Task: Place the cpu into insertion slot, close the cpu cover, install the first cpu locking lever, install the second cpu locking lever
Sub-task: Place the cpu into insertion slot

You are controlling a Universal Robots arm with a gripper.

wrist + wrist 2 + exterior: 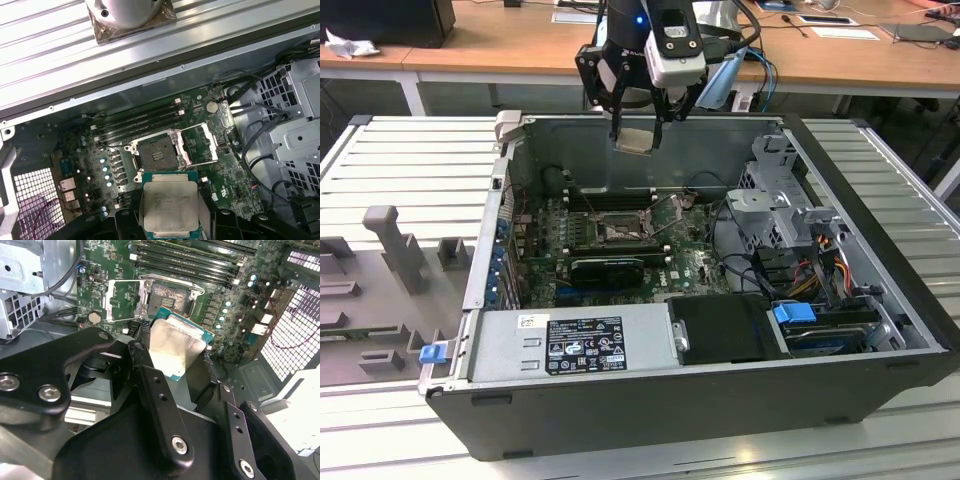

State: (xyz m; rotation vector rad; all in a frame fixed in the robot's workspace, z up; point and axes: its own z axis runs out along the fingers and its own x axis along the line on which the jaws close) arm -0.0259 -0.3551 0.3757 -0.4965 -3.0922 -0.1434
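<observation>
Hovering over the computer case (pixel 650 405), gripper (pixel 637 128) pinches the cpu (pixel 633 141); any skew reaching the insertion slot (pixel 617 232) could bend contacts.

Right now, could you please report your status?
Hand shut on cpu, above the open case. Insertion slot uncovered, cpu cover flipped open. Nothing blocking the slot.

Silvery sq. cpu (pixel 170 207) aloft above bare insertion slot (pixel 158 152); cpu cover (pixel 214 147) flipped open beside it.
</observation>
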